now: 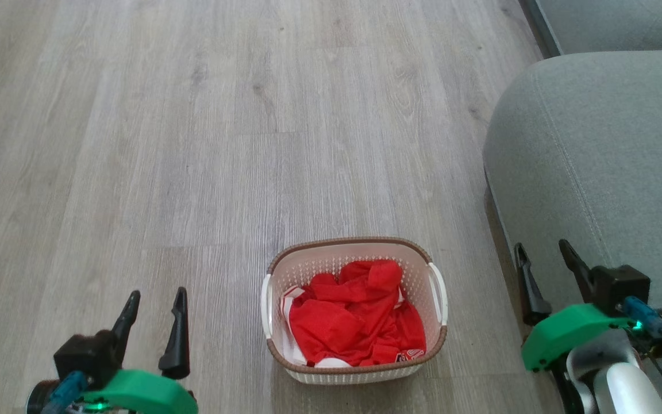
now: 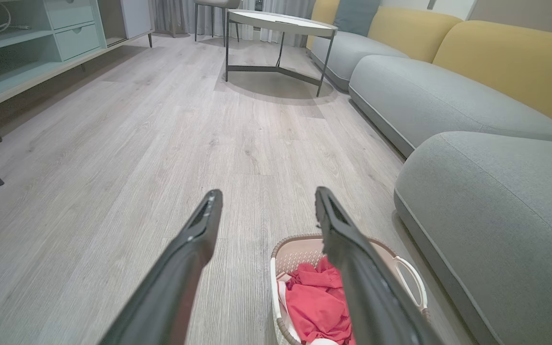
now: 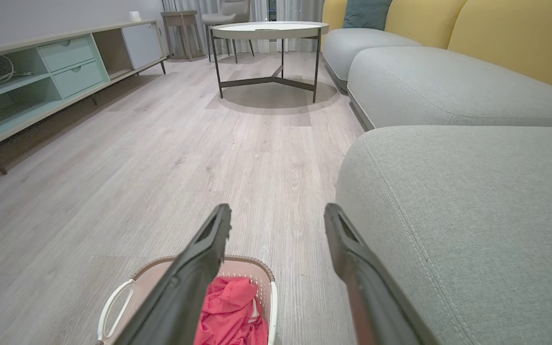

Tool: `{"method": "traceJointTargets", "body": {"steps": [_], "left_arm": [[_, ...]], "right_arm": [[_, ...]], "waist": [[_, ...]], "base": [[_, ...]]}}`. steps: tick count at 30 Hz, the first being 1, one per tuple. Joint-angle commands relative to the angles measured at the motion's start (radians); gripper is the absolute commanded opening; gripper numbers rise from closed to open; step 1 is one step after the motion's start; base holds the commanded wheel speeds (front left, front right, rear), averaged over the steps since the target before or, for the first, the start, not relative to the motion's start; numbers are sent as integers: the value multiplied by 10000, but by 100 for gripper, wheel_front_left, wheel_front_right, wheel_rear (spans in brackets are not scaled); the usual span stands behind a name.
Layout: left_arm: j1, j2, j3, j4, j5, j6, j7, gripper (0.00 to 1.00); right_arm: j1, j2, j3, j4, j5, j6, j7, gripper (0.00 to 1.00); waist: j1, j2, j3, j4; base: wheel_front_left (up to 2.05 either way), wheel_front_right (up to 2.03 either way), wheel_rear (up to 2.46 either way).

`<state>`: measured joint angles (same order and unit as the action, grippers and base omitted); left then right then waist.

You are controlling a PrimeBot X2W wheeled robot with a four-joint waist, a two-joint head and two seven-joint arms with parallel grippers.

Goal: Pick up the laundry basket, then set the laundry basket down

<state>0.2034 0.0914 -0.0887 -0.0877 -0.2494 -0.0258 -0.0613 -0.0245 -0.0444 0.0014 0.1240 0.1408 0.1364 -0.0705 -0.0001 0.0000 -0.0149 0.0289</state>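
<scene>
Flanking the laundry basket (image 1: 360,375), left pincer (image 1: 157,293) and right pincer (image 1: 540,244) gape.

A home living room. A pale wood-look plank floor (image 3: 161,158) ran beside a long sofa (image 3: 448,81) — grey seats, yellow backs, one teal cushion (image 3: 366,13). A round white coffee table (image 3: 269,28) stood on dark metal legs, across from a low media cabinet (image 3: 41,72) (mint drawers, open shelves). A laundry basket (image 1: 360,372) of red clothing (image 1: 354,316) sat on the floor.
</scene>
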Motion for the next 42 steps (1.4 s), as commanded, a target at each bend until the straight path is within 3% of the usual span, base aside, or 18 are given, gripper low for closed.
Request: {"method": "traceJointTargets", "body": {"steps": [1,24,25,42], "left_arm": [[-368,95,275,-379,-35,46,42,100],[-389,230,210,-405,-100,256,91,100],[3,114,-46,3,-73,194,155,0],[-280,75,106,470,-1683,182,266,0]], "right_arm": [[-199,-59,256,-416,5,-57,17,100],[-171,-58,292,-546,80,-57,90,100],[118,8,42,-185,16,0,162,0],[15,1,-73,264,1691,-6,340,0]], "waist": [[1,0,-15,5],[1,0,29,50],[1,0,30,50],[1,0,40,9]], "base": [[0,0,0],[0,0,0],[0,0,0],[0,0,0]]}}
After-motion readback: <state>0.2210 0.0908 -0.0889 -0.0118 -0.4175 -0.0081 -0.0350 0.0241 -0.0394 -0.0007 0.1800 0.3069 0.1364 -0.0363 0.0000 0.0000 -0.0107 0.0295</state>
